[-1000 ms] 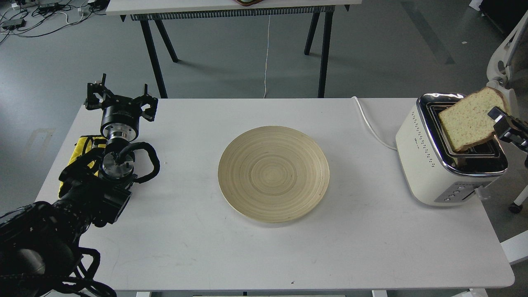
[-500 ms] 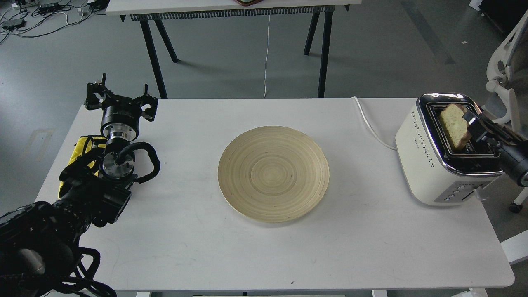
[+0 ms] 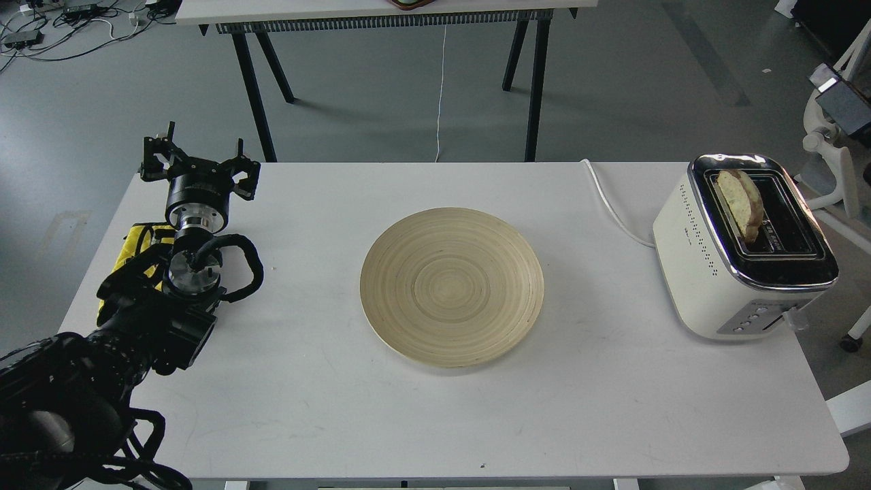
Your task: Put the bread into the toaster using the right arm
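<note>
The bread [image 3: 740,199] stands on edge in the toaster's [image 3: 708,272] slot nearer the table's middle, with its rounded top sticking out above the chrome. The other slot is empty. Nothing holds the bread. Of my right arm, only a dark grey piece [image 3: 842,102] shows at the right edge, well above and beyond the toaster; I cannot tell its fingers apart. My left gripper [image 3: 199,162] is open and empty at the table's far left corner.
A round wooden plate [image 3: 452,286] lies empty in the middle of the white table [image 3: 612,408]. The toaster's white cord [image 3: 609,204] runs to the back edge. A yellow cloth [image 3: 133,248] lies by my left arm. A white chair [image 3: 833,177] stands right of the table.
The bread went from tilted above the toaster, held in my right gripper, down into the slot. The right gripper let go and pulled up and away to the right. The left arm has not moved.
</note>
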`<state>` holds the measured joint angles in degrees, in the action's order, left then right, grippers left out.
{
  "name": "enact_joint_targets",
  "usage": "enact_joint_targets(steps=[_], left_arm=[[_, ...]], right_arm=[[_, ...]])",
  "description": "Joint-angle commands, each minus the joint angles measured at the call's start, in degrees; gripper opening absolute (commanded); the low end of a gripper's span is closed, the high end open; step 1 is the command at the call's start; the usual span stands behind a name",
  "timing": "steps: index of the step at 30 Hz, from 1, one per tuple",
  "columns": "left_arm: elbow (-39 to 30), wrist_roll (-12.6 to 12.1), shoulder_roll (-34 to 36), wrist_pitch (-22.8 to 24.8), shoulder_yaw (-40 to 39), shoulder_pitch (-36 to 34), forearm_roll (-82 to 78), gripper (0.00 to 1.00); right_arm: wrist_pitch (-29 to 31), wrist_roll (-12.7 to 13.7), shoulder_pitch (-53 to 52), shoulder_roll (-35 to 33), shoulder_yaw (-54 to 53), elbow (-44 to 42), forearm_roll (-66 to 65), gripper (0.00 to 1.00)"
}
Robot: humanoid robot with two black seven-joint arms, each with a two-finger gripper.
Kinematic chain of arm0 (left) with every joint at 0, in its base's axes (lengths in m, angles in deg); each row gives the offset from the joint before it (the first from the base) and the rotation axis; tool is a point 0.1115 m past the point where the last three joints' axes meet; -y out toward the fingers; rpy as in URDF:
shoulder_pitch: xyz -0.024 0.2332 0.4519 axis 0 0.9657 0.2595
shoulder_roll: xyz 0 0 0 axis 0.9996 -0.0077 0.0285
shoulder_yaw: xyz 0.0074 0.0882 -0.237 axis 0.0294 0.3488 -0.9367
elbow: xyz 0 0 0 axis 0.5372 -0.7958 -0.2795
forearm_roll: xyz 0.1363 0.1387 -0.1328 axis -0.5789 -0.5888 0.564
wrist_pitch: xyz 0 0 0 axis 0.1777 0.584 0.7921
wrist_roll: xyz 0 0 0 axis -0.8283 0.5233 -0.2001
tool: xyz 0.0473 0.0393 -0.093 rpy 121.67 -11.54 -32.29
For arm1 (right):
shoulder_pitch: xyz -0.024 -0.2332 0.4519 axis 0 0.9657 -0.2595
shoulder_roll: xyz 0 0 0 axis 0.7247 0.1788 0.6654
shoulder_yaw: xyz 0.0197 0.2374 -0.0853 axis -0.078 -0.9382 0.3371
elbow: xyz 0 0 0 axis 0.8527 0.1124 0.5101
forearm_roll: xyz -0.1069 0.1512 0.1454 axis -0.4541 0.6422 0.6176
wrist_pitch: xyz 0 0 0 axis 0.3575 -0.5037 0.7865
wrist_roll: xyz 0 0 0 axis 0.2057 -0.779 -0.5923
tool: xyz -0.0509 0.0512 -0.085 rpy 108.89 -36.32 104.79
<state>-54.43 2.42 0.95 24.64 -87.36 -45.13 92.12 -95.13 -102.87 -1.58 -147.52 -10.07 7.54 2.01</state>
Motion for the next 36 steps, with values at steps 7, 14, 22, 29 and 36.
enact_joint_targets(steps=[7,14,22,29,36], left_arm=[[-0.01,0.00,0.00,0.00,0.00,0.07,0.00,1.00],[-0.01,0.00,0.00,0.00,0.00,-0.02,0.00,1.00],[-0.01,0.00,0.00,0.00,0.00,-0.02,0.00,1.00],[-0.01,0.00,0.00,0.00,0.00,-0.02,0.00,1.00],[-0.01,0.00,0.00,0.00,0.00,0.07,0.00,1.00]], right_arm=[[16.12,-3.97,0.30,17.51,-8.17,-1.18,29.72,0.98],[34.39,-6.61,2.76,34.03,-13.70,-14.17,48.53,0.98],[48.99,-5.83,8.39,51.79,-23.56,-31.84,51.62,0.98],[49.49,-5.91,8.66,54.27,-23.29,-34.67,51.54,0.98],[49.49,-8.02,11.47,54.27,-23.39,-34.23,51.01,0.98]])
